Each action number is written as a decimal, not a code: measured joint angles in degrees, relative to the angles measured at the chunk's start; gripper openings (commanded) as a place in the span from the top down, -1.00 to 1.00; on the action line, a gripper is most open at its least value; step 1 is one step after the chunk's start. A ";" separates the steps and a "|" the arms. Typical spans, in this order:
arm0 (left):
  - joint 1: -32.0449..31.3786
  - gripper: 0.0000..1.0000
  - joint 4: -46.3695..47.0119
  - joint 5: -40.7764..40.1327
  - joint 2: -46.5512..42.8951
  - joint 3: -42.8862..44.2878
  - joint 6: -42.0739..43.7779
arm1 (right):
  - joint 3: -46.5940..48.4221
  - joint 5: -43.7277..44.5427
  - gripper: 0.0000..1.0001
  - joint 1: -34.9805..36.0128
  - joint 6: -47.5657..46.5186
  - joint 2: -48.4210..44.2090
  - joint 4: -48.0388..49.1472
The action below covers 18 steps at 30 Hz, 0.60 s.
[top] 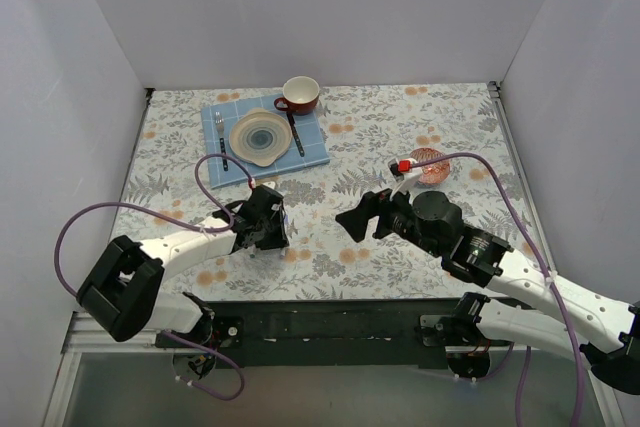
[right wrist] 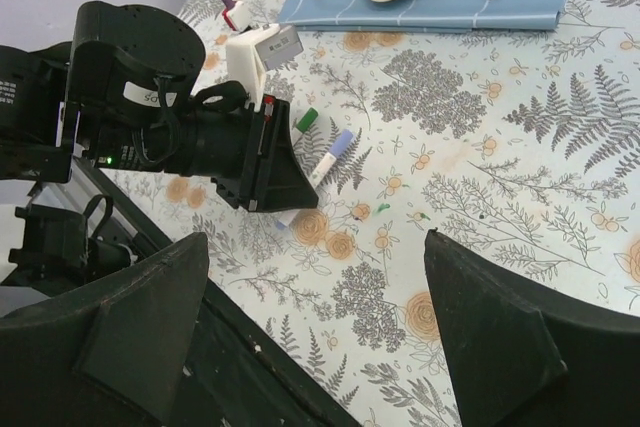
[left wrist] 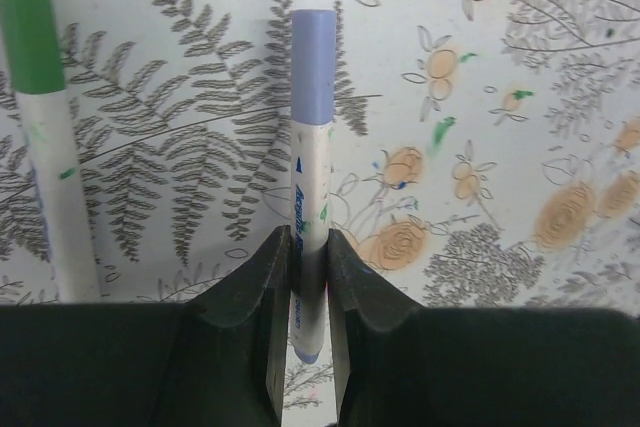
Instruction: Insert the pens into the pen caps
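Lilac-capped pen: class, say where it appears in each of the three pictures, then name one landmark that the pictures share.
Top view: cannot be made out; it is hidden at the left pincer.
Left wrist: the lilac-capped pen is at centre, running up the picture, clamped between the pincer's fingers.
Right wrist: left of centre, poking out of that pincer beside the green-capped pen.
Shared landmark: the left pincer.

Lilac-capped white pen [left wrist: 311, 177] runs parallel to green-capped pen [left wrist: 45, 137] — apart.

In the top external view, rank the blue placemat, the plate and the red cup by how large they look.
Largest to smallest:
1. blue placemat
2. plate
3. red cup
All three sit close together, so nearness hardly skews this.
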 measured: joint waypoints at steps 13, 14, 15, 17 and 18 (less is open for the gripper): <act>-0.35 0.21 -6.23 -9.73 1.62 2.16 -2.21 | -1.20 7.26 -0.89 -0.76 -3.45 1.07 -2.12; -0.35 0.19 -7.19 -10.43 0.92 2.45 -2.19 | -1.64 9.07 -0.87 -1.88 -4.83 1.99 -2.45; -0.33 0.17 -8.17 -11.02 -0.13 2.80 -2.03 | -1.97 10.19 -0.87 -3.54 -5.99 3.21 -2.95; -0.33 0.09 -9.62 -12.04 -3.26 4.17 -1.57 | -2.05 10.82 -0.86 -8.00 -8.15 6.10 -4.72; -0.33 0.01 -9.70 -12.28 -5.20 5.09 -1.01 | -2.05 10.69 -0.84 -10.21 -9.07 7.28 -5.27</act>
